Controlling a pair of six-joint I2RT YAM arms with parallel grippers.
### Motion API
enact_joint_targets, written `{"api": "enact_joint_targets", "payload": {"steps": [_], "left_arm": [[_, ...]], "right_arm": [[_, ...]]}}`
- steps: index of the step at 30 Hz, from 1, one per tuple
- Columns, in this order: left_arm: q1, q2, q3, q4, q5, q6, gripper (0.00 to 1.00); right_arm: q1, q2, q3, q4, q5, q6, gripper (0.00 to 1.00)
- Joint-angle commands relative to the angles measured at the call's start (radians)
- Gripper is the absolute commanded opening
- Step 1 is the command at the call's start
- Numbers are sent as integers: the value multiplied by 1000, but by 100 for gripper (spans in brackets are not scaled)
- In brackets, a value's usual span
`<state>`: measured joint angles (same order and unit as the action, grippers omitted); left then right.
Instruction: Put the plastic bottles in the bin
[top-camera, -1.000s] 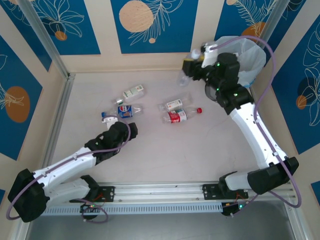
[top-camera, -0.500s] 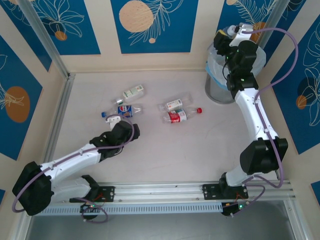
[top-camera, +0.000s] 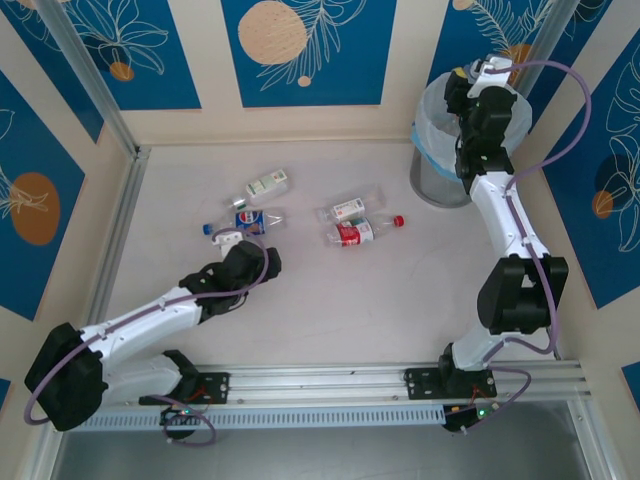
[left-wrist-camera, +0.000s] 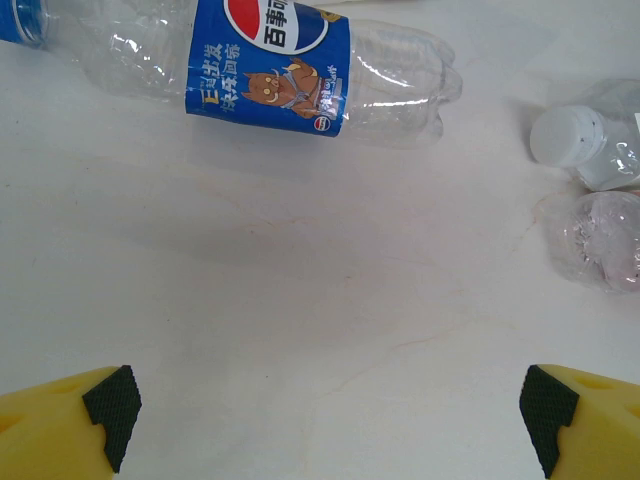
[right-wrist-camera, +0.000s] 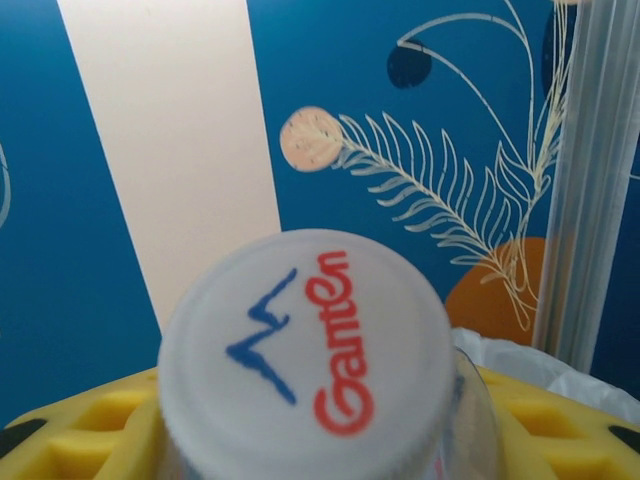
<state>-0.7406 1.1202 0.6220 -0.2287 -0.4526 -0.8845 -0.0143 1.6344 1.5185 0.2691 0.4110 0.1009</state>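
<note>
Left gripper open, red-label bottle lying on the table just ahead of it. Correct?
Not quite. The left wrist view shows the left gripper open and the bottle lying on the table just ahead, but its label is blue, not red.

Left claw (left-wrist-camera: 330, 425) spread wide, low; right claw (top-camera: 467, 78) clamped, arm stretched far forward.

Ganten-cap bottle (right-wrist-camera: 305, 360): body hidden behind cap, cut by btm edge. Blue-label bottle (left-wrist-camera: 270, 65): top cropped.

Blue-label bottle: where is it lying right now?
Top view: the blue-label bottle lies left of centre, just beyond the left pincer, with the green-white bottle behind it.
</note>
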Motion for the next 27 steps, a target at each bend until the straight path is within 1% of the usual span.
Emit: {"api": "enact_joint_targets", "payload": {"steps": [1,6,9,13,14,17,20,24,25,27], "left_arm": [[5,-17,5,-17,8,-13,99],[6,-10,8,-12,17,-20,99],[5,-5,9,-8,22,-26,99],[5,-2,12,-10,32,-29,99],[5,-3,12,-10,32,-29,99],[5,-5,16,-15,31,-29,99],[5,-5,15,-15,28,-29,99],[6,14,25,-13,41,-21,99],[5,20,29,-13,46,-19,99],[5,32,38,-13,53,-16,99]], "right_arm": [[-26,32,-33,26,35,-72,32],[-61,105,6,29,1,-83,35],[-77,168,81,-39,-17,-73,36],[-91,235,148,-104,-24,-64,42],[-93,247,159,-125,-24,-63,45],[-93,254,173,-199,-31,-53,60],[-93,232,144,-200,-23,-51,78],[-95,194,106,-169,-41,-52,82],[-95,188,103,-166,-49,-52,85],[-95,177,103,-170,-58,-43,98]]}}
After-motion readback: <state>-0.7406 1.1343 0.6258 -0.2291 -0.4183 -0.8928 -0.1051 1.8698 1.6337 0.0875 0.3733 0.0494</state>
